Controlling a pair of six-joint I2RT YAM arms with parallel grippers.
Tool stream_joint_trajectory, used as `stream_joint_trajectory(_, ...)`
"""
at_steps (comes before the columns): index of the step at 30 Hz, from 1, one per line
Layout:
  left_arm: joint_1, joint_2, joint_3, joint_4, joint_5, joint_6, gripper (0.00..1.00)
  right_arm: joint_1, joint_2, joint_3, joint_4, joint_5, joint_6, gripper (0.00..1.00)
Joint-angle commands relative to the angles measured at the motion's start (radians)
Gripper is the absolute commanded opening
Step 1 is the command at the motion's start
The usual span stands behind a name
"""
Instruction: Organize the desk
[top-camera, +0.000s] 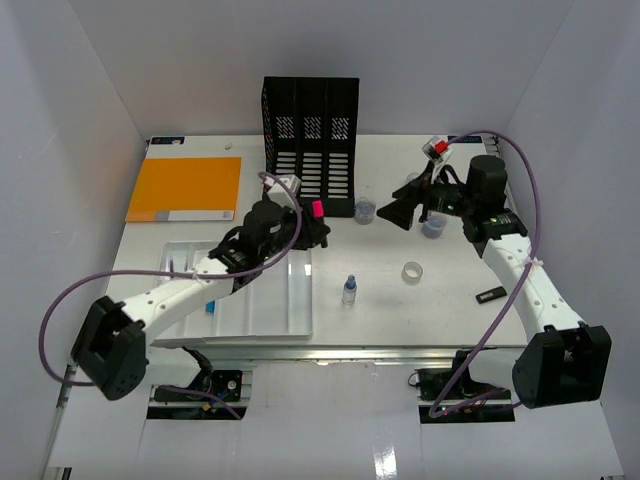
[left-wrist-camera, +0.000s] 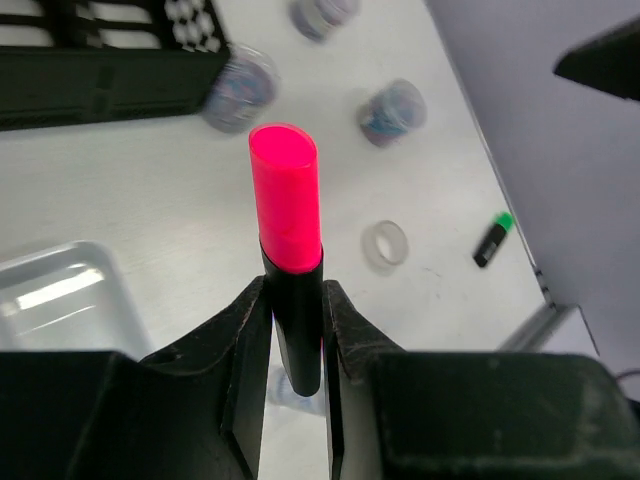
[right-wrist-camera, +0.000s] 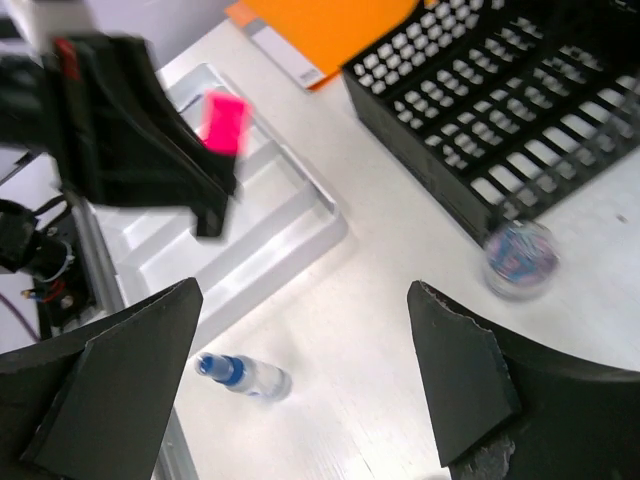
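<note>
The white desk (top-camera: 400, 320) holds scattered items. My left gripper (top-camera: 312, 228) is shut on a black highlighter with a pink cap (top-camera: 316, 209), held upright above the desk near the right edge of the white compartmented tray (top-camera: 250, 300). In the left wrist view the highlighter (left-wrist-camera: 288, 210) stands between the gripper's (left-wrist-camera: 296, 300) fingers. My right gripper (top-camera: 392, 210) is open and empty, hovering above the desk between two jars; in the right wrist view it (right-wrist-camera: 300, 300) is wide open above a small blue-capped bottle (right-wrist-camera: 245, 375).
A black file organizer (top-camera: 310, 140) stands at the back, with an orange folder (top-camera: 185, 188) to its left. Jars of clips (top-camera: 365, 210) (top-camera: 432, 225), a tape roll (top-camera: 414, 271), the bottle (top-camera: 349, 290) and a green-tipped marker (top-camera: 491, 294) lie on the desk.
</note>
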Motion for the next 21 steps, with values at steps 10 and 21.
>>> stream_joint_trajectory(10, 0.403, -0.257, -0.052, -0.764, -0.283, 0.201, 0.0, -0.267, -0.088, -0.226, 0.011, -0.215, -0.204, 0.9)
stream_joint_trajectory(21, 0.602, -0.06, -0.044, -0.742, -0.452, 0.365, 0.0, -0.428, -0.079, -0.272, 0.015, -0.311, -0.219, 0.9)
